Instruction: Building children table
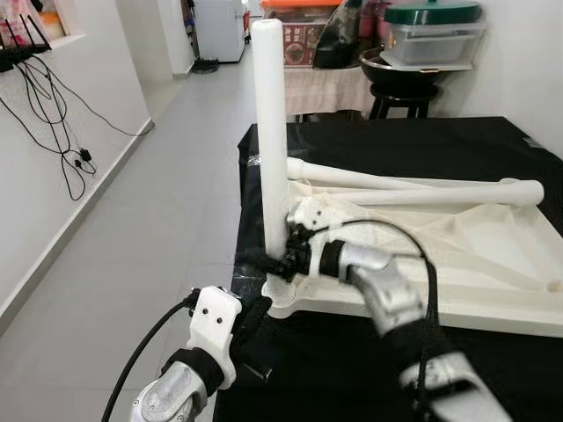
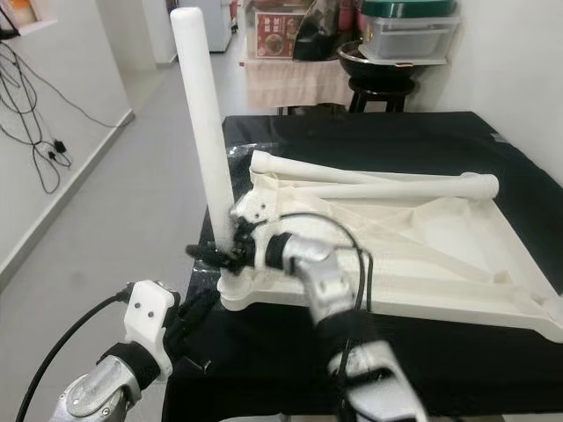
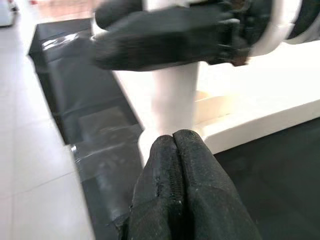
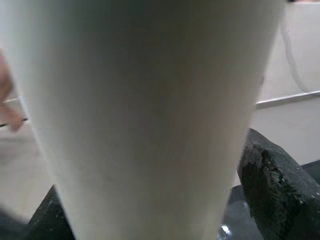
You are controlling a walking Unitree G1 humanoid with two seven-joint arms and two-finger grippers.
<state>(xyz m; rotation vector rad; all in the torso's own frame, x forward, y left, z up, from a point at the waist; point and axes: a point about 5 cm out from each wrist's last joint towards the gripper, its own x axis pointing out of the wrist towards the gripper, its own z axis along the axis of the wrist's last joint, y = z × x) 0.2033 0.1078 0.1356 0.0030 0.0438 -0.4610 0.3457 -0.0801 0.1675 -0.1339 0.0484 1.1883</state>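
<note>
Left eye view: the white tabletop (image 1: 457, 255) lies upside down on a black-covered table (image 1: 413, 141); one white leg (image 1: 269, 132) stands upright at its near-left corner, the right gripper (image 1: 280, 261) clamped round its base.
Right eye view: two loose legs (image 2: 387, 186) lie across the tabletop.
Left wrist view: the left gripper (image 3: 173, 150), fingers pressed together and empty, sits just before that corner.
Right wrist view: two black fingers flank the leg.

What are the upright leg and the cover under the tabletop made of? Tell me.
Upright leg: probably moulded plastic, smooth matte white with no grain, held near its base by the right gripper.
Cover: seems a thin black plastic sheet, glossy and wrinkled at its edge.
</note>
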